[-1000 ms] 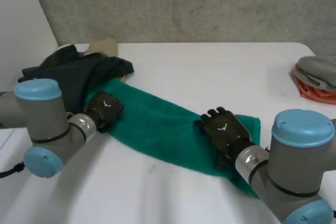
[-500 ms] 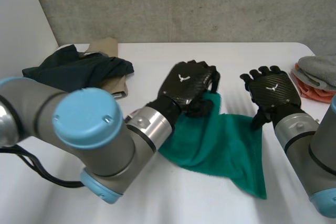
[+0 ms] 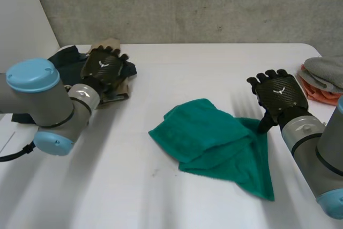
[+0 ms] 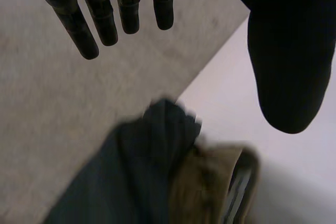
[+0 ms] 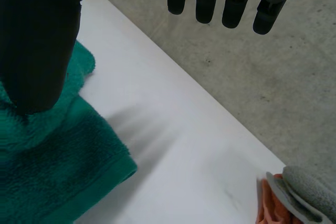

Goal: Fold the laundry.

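The fluffy green towel (image 3: 209, 138) lies folded in a lumpy heap in the middle of the white table (image 3: 177, 73). At its 2 o'clock is the right hand (image 3: 277, 96), fingers straight, holding nothing. The left hand (image 3: 104, 68), also straight and empty, hangs over soft dark clothes (image 4: 136, 182) at 10 o'clock.

A white table (image 3: 177, 68) with a smooth, matt top stands before a rough grey concrete wall (image 3: 187, 4). The table's far edge runs straight along the foot of the wall and turns in a rounded corner at the right. At the left, a plain white panel (image 3: 21, 9) rises beside the table, its edge slanting across the concrete. The light is soft and even, leaving only faint, blurred shadows on the tabletop. The concrete is mottled, with small pits and darker specks scattered over its surface.
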`<state>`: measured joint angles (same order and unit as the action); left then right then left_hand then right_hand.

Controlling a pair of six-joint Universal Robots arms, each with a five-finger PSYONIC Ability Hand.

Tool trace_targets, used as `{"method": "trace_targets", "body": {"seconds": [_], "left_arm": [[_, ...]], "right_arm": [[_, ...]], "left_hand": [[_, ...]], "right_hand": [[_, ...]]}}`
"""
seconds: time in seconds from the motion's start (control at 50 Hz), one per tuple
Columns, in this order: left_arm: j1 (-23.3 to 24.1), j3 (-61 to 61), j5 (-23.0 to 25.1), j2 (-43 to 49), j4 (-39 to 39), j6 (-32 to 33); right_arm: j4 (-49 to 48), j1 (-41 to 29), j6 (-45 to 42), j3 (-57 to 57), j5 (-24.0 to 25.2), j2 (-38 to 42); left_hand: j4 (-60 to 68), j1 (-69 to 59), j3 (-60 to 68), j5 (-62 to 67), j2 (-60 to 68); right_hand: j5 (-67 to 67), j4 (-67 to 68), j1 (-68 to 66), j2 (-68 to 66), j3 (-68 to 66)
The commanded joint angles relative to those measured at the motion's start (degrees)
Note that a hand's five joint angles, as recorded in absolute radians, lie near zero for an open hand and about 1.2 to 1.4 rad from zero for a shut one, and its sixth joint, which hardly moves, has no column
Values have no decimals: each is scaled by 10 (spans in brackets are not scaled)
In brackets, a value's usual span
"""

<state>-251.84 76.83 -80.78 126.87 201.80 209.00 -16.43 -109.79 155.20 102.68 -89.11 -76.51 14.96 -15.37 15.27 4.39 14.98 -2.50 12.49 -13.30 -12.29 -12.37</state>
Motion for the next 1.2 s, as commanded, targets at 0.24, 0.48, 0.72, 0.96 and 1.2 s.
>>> {"method": "trace_targets", "body": {"seconds": [0.24,0.48,0.72,0.96,1.2], "left_arm": [[-98,-175,28,184,24,55],[-148,-172,-58,185,109,170],[-64,0,-60,53,112,157],[84,190,-40,-146,77,97],[192,172,62,-104,-77,-52]], "right_arm": [[-1,1,-4,-3,0,18],[0,-3,-8,-6,0,30],[16,4,-22,-15,4,10],[215,39,-150,-32,47,-65],[290,66,-161,49,107,-72]], "left_hand": [[650,-646,647,656,650],[650,-646,647,656,650],[-41,45,-44,-35,-41],[-6,10,-9,0,-6],[84,-80,81,89,84]], "right_hand": [[25,-25,33,23,24],[25,-25,33,23,24],[25,-25,33,23,24],[14,-14,22,12,13],[-151,151,-143,-153,-152]]}}
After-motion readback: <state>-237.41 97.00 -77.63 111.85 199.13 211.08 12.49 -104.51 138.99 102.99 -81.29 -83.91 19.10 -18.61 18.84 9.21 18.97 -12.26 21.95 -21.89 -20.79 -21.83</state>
